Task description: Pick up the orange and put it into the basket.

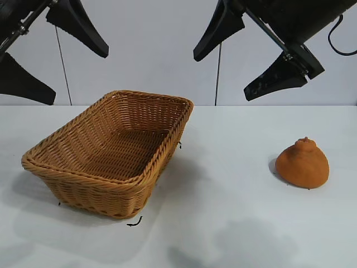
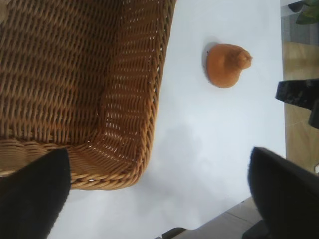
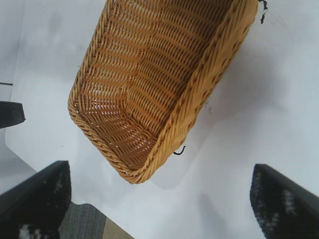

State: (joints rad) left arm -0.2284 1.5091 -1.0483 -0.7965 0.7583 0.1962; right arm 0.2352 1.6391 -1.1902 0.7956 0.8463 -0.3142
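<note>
Right pincer (image 1: pixel 251 58) spread, raised, not above orange (image 1: pixel 303 163); left pincer (image 1: pixel 53 53) spread over basket (image 1: pixel 134 181); orange right of basket.

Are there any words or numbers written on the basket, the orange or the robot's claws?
None: no words, numbers, labels or signs can be read in any view.
basket: plain wicker, no tag.
orange: plain, no sticker.
left gripper and right gripper: plain black, no markings.
table: bare white, only small black specks beside the basket.
</note>
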